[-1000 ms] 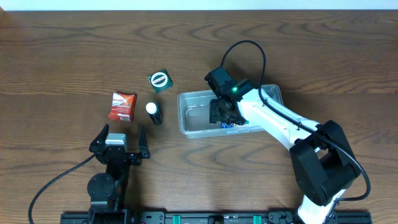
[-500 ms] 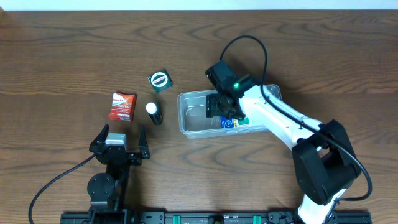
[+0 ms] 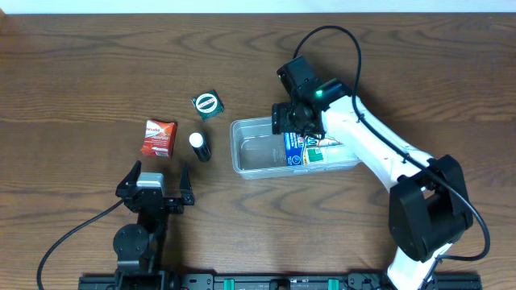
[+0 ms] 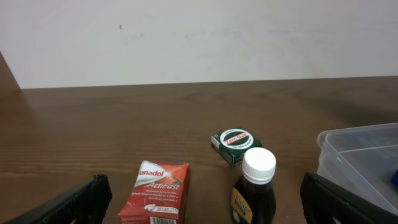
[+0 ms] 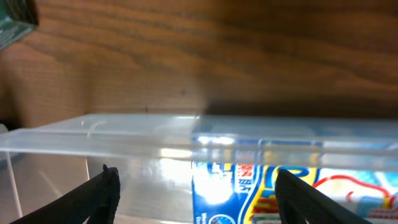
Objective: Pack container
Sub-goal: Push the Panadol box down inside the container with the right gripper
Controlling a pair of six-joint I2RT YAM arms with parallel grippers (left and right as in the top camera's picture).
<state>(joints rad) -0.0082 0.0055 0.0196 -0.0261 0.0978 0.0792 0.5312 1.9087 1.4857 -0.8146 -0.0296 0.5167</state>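
- Overhead: container [image 3: 251, 155] sits centre-right on the tabletop [image 3: 81, 64], blue box [image 3: 305, 150] inside; right pincer [image 3: 291, 122] over its far rim.
- Left wrist: left pincer [image 4: 202, 198] apart, empty; container at right edge.
- Right wrist: right pincer apart, empty; container rim spans mid-frame.

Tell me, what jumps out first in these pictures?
A white arm stretches across the dark wooden table, its open end effector over a clear tub that holds a blue-and-white box. Left of the tub sit a red packet, a small green box and a white-capped bottle.
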